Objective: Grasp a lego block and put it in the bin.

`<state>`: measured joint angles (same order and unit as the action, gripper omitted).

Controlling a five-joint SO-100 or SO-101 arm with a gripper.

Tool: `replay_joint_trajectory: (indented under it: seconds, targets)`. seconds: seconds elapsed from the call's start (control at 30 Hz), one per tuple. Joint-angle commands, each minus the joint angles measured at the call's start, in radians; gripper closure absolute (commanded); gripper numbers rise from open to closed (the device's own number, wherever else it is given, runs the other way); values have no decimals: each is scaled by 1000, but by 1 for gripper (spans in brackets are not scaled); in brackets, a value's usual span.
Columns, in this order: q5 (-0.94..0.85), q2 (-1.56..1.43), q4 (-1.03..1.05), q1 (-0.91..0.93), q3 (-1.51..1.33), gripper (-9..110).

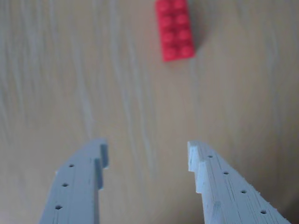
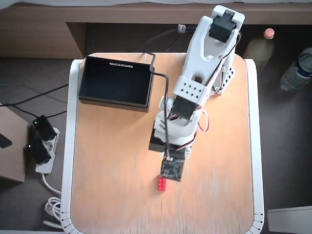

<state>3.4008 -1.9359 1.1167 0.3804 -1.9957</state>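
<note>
Pale grey, layer-ridged printed fingers of the gripper point(image 1: 145, 154) stand spread and empty over the wood-grain table point(image 1: 70, 84) in the wrist view. At one o'clock lies the small red studded plastic lego block point(image 1: 175, 30), untouched. The approach is under way; next, likely, an advance to straddle it. At ten o'clock overhead, the shallow black rectangular bin point(image 2: 116, 79) waits.

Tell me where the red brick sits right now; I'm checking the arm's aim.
In the overhead view the red brick lies on the table toward the bottom edge, just below the hand, far from the black tray at upper left.
</note>
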Motion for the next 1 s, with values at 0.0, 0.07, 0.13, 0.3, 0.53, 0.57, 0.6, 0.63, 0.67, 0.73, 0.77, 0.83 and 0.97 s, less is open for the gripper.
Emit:
replay_joint_trajectory:
  seconds: [0.0,0.07,0.13,0.3,0.53,0.57,0.6,0.63,0.67,0.73,0.77,0.83,0.97]
  targets:
    - [20,80,-29,25,218,81]
    - [29,138,-29,32,272,81]
    - [35,189,-29,35,314,81]
    - [44,290,-57,32,367,81]
    - [25,436,-91,28,431,81]
    - [25,453,-91,26,440,81]
    - [23,469,-91,25,448,81]
    - [20,486,-92,23,459,81]
    - [12,500,-92,23,471,81]
    - [9,525,-92,20,491,81]
    - [8,537,-92,20,499,81]
    - [5,557,-92,17,515,81]
    - [2,589,-92,11,532,81]
